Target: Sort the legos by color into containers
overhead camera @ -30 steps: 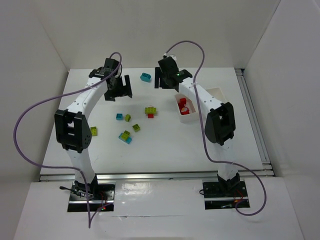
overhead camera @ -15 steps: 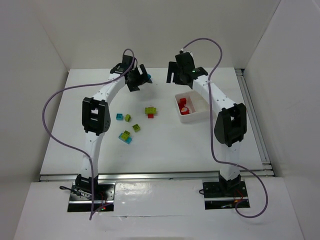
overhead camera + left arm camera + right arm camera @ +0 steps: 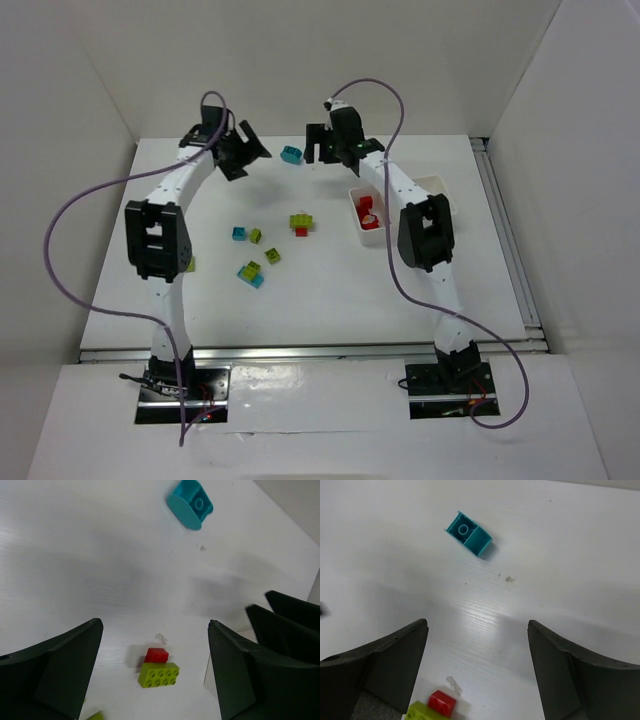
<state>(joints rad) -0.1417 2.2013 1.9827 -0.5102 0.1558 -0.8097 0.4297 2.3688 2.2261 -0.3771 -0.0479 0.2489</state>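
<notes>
We log left gripper [image 3: 155, 625] and right gripper [image 3: 477, 624] both spread wide, gripping nothing, flanking a cyan brick [image 3: 291, 154] lying far back; red bricks [image 3: 368, 215] sit in the tray [image 3: 438, 183], compartment unclear behind the arm; remaining legos [image 3: 254, 272] lie loose mid-table.

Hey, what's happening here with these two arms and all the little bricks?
Two robot arms are sorting toy bricks by colour into a white tray. A few red bricks already lie in it. Right now the left claw and the right claw are both open and empty, hanging on either side of a cyan brick at the far side of the table. Several loose bricks, cyan, yellow-green and red, lie mid-table, not yet sorted.
</notes>
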